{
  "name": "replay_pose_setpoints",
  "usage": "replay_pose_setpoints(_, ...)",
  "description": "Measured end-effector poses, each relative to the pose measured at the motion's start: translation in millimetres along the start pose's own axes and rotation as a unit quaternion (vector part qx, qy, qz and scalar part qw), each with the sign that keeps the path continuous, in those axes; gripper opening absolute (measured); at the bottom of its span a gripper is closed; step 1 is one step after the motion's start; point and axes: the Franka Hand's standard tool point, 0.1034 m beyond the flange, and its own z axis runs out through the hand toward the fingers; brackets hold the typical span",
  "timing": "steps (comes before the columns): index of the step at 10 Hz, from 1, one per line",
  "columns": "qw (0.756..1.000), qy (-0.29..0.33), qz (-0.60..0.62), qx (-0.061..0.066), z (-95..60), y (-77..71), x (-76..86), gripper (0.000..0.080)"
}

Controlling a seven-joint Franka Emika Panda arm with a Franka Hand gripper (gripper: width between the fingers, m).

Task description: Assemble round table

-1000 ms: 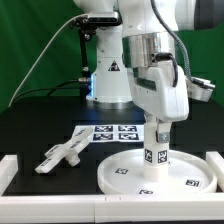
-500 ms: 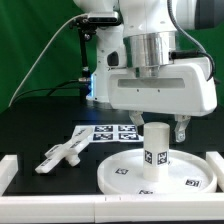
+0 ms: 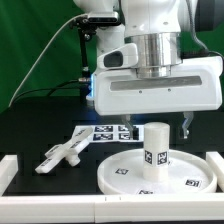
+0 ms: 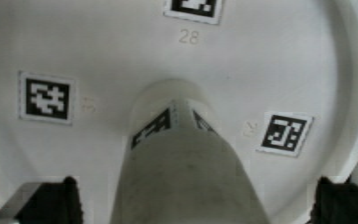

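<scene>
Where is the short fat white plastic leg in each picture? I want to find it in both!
Exterior view: the short thick white plastic leg stands upright on the flat white round disc top, low in the picture, toward the exterior view's right.
Wrist view: the leg is in the middle, seen from above.
Shared landmark: the disc top with its black-and-white square tags lies under the leg in both.

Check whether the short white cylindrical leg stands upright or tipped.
Upright: the leg stands vertical on the white round disc top; open pincer clear of it.
</scene>
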Motion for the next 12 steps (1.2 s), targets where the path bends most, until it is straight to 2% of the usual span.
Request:
replay_pose_setpoints(1,0.998,-0.001,-0.064,-0.004,-0.4,-2.7,-0.5,0.0649)
replay_pose_setpoints(3,0.995,-0.002,-0.099,-0.005,0.2,0.6,-0.5,0.0649)
replay_pose_setpoints(5,0.97,-0.006,-0.244,-0.015,-2.6,3.8,4.8,0.0649)
replay_pose_setpoints(6,0.959,-0.004,-0.283,-0.02,-4.4,3.7,8.6,0.0649)
replay_pose_setpoints(7,0.961,-0.005,-0.277,-0.02,-3.2,4.4,6.8,0.0649)
replay_pose_setpoints(8,0.965,-0.005,-0.263,-0.02,-3.0,4.4,6.7,0.055)
replay_pose_setpoints(9,0.965,-0.005,-0.263,-0.02,-3.0,4.6,6.7,0.055)
replay_pose_setpoints(10,0.973,-0.004,-0.23,-0.019,-2.9,4.4,6.6,0.0404)
replay_pose_setpoints(12,0.986,-0.003,-0.163,-0.019,-2.7,4.7,6.6,0.0406)
